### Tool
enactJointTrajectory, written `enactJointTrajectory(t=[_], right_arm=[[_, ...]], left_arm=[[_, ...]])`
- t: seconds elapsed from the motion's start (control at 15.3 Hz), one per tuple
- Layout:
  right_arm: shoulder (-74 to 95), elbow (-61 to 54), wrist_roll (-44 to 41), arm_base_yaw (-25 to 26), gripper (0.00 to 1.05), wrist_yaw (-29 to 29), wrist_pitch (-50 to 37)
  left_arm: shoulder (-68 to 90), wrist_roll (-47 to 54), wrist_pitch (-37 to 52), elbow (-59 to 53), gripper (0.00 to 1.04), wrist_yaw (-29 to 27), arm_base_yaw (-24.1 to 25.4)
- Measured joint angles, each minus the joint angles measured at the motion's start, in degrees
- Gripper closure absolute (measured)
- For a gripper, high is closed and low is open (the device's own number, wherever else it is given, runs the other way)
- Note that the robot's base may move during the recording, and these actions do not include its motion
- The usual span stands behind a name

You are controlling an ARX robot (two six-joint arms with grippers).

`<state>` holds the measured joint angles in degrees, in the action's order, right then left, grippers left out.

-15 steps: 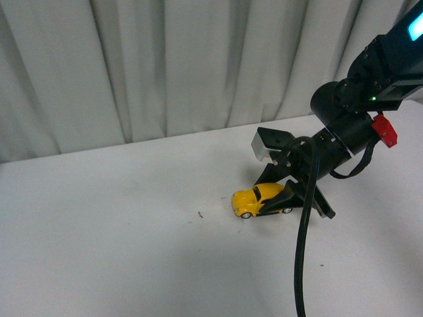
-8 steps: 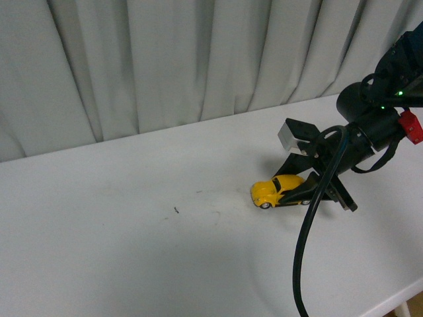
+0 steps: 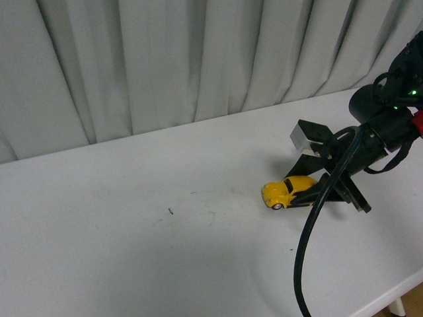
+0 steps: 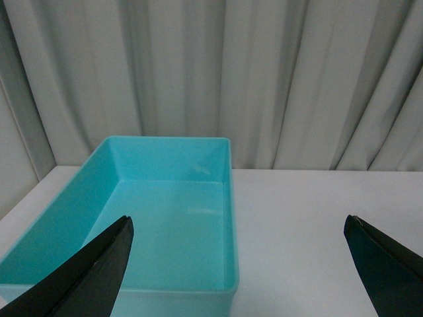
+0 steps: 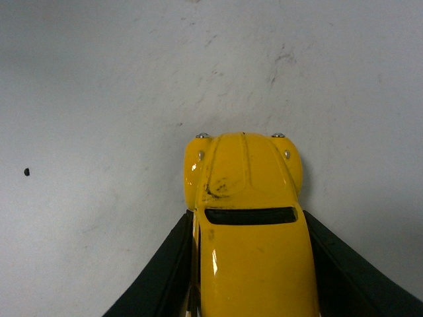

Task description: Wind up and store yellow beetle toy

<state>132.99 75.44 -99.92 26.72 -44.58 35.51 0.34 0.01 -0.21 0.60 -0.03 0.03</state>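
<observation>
Grey curtain, white table (image 3: 132, 231).
Front view: yellow beetle toy (image 3: 285, 191) on table toward 3 o'clock, nose to 9 o'clock. Right gripper (image 3: 301, 191) reaches in from 3 o'clock, clamped on toy's rear flanks.
Left wrist view: left gripper (image 4: 236, 221) spread wide, empty, facing teal bin (image 4: 165, 158).
Right wrist view: fingers (image 5: 165, 271) hug toy's sides.
Judgement: wind-up step. Next, drag toy backward with wheels pressed down.

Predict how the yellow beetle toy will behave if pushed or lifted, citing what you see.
The yellow beetle toy probably rolls easily lengthwise: it stands on wheels on the smooth table. Its glossy, rounded shell may slip in the right claw flanking it. It looks rigid, so likely keeps its shape.
</observation>
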Motion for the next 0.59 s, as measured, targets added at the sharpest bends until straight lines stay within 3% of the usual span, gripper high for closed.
enactJointTrajectory(t=[0.26, 0.59], right_arm=[[0.09, -1.38, 1.64, 1.16, 0.07, 1.01, -0.66], [0.09, -1.44, 2.36, 1.46, 0.07, 1.03, -0.96]], left_arm=[[0.00, 0.00, 0.00, 0.00, 0.07, 0.00, 0.00], [0.00, 0.00, 0.00, 0.00, 0.07, 0.00, 0.00]])
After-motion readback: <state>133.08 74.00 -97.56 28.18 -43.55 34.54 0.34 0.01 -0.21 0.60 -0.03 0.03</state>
